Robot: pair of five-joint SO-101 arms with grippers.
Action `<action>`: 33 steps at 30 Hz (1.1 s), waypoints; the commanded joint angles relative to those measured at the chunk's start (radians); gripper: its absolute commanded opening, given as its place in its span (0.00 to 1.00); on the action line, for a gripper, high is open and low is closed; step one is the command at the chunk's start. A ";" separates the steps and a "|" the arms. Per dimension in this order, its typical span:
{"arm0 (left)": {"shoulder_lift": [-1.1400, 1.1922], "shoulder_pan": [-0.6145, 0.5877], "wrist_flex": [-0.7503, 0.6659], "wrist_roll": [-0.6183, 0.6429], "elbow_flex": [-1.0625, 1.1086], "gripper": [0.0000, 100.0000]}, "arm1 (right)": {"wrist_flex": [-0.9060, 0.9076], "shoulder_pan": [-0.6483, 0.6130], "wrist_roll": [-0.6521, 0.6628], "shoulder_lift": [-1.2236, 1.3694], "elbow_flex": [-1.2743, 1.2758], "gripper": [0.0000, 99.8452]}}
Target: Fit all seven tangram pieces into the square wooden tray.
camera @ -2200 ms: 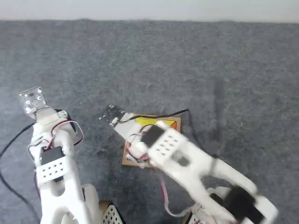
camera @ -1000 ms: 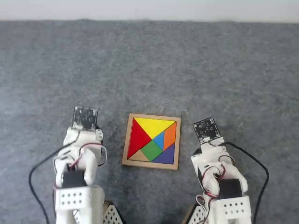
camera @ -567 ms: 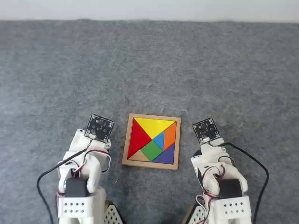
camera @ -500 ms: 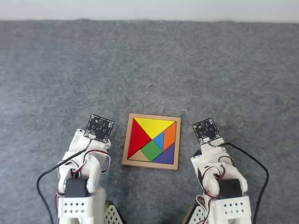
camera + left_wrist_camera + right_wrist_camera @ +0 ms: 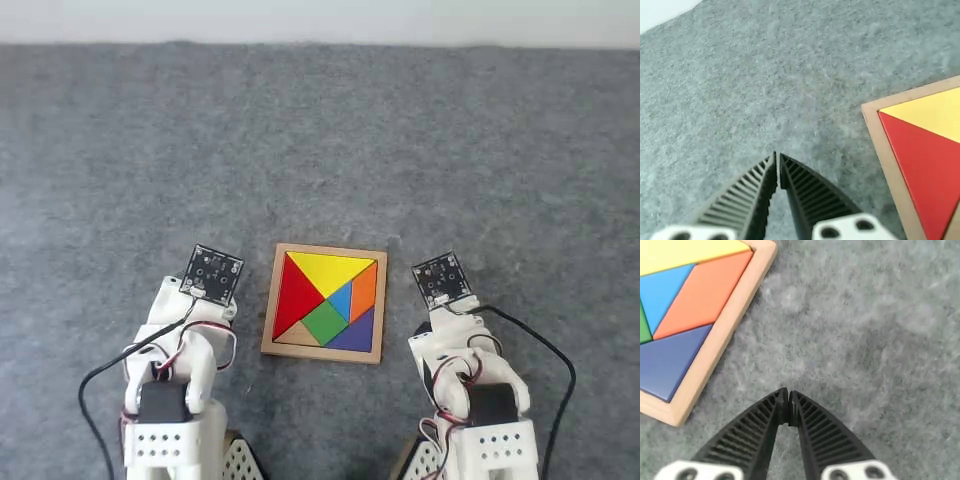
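Note:
The square wooden tray (image 5: pixel 269 300) lies on the grey carpet between the two arms. Coloured pieces fill it: yellow (image 5: pixel 330 270), red (image 5: pixel 295 298), blue (image 5: pixel 341 300), orange (image 5: pixel 364 289), green (image 5: pixel 324 323), purple (image 5: pixel 355 331) and tan (image 5: pixel 290 333). My left gripper (image 5: pixel 777 157) is shut and empty over bare carpet beside the tray's corner (image 5: pixel 871 109) with red (image 5: pixel 920 165) and yellow (image 5: pixel 925 110) pieces. My right gripper (image 5: pixel 788 392) is shut and empty just off the tray's edge (image 5: pixel 725 330), near the orange (image 5: pixel 702 292) and purple (image 5: pixel 667 360) pieces.
Grey carpet (image 5: pixel 320 140) covers the whole table up to a pale wall strip at the back. The left arm (image 5: pixel 185 340) and the right arm (image 5: pixel 460 350) sit folded back on either side of the tray, with cables looping beside them.
An arm that stretched over the tray 2.2 s ago has pulled back, uncovering the filled tray. The left arm also drew in closer to the tray. Nothing has moved in the last half second.

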 commanded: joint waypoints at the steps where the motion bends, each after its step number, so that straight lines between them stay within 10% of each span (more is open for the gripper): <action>1: 0.011 0.000 0.009 -0.009 -0.007 0.02 | 0.007 0.012 0.008 0.010 0.018 0.02; 33: 0.008 -0.002 0.037 -0.009 -0.005 0.01 | 0.007 0.012 0.008 0.010 0.018 0.02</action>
